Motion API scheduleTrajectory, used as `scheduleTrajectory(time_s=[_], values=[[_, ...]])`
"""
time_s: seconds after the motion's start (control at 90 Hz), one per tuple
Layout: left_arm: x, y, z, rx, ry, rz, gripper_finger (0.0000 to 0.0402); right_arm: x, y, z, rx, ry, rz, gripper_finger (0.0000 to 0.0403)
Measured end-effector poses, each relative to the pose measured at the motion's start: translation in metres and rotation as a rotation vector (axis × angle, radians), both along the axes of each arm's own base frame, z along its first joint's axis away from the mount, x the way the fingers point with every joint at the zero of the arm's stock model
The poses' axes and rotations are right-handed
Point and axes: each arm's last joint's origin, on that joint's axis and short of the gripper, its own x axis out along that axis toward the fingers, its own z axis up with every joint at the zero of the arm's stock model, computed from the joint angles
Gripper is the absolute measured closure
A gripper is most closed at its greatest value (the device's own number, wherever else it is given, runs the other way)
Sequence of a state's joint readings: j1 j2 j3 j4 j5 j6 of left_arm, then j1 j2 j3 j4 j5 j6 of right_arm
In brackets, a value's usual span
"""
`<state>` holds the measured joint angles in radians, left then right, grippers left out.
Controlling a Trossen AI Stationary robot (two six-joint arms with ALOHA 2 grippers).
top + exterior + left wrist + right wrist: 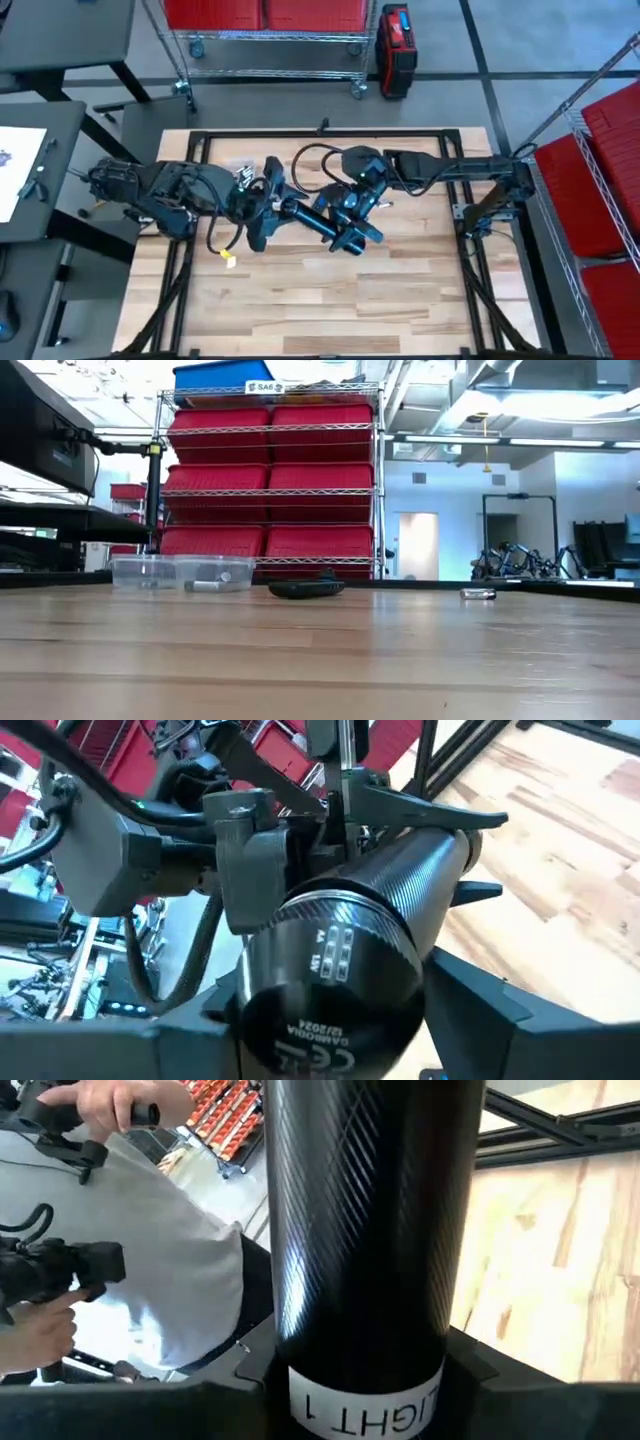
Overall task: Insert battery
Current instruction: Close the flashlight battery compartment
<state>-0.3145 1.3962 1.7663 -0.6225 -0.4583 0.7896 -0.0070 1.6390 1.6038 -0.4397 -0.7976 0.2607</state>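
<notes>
1. A black flashlight [318,222] is held in the air over the middle of the bench [330,300], between the two arms.
2. The left claw [262,205] is clenched on one end of it; in the left wrist view that end [330,985] is round and closed, with printed markings.
3. The right claw [352,210] is clenched on the ribbed body, just above a white label [365,1405].
4. A loose battery can be seen in the low view, but whether one is already inside cannot be told.
5. Judging by this, the flashlight is secured; the insertion itself is unconfirmed.
</notes>
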Motion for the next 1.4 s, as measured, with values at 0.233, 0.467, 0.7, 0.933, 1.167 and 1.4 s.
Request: scheduleTrajectory(time_s=[0.233,0.467,0.7,0.933,1.167,1.4], values=[[0.0,0.0,0.0,0.019,0.003,0.004,0.0213,0.0,-0.001,-0.002,-0.003,0.002,0.008,0.0269],[0.002,0.0,-0.001,0.1,0.022,-0.015,0.0213,0.0,-0.001,-0.003,-0.018,-0.004,0.016,0.0269],[0.002,0.0,-0.004,0.1,0.055,-0.014,0.0212,0.001,-0.001,-0.007,-0.104,-0.035,-0.019,0.0269],[0.0,0.0,-0.003,0.085,0.051,-0.01,0.0212,0.002,0.002,-0.008,-0.165,-0.064,-0.039,0.0269],[-0.002,0.001,0.002,0.075,0.005,-0.009,0.0212,0.003,0.008,-0.007,-0.232,-0.112,-0.062,0.0269],[-0.001,0.001,0.007,0.091,-0.038,-0.004,0.0212,0.008,0.01,0.001,-0.252,-0.219,-0.09,0.0269]])
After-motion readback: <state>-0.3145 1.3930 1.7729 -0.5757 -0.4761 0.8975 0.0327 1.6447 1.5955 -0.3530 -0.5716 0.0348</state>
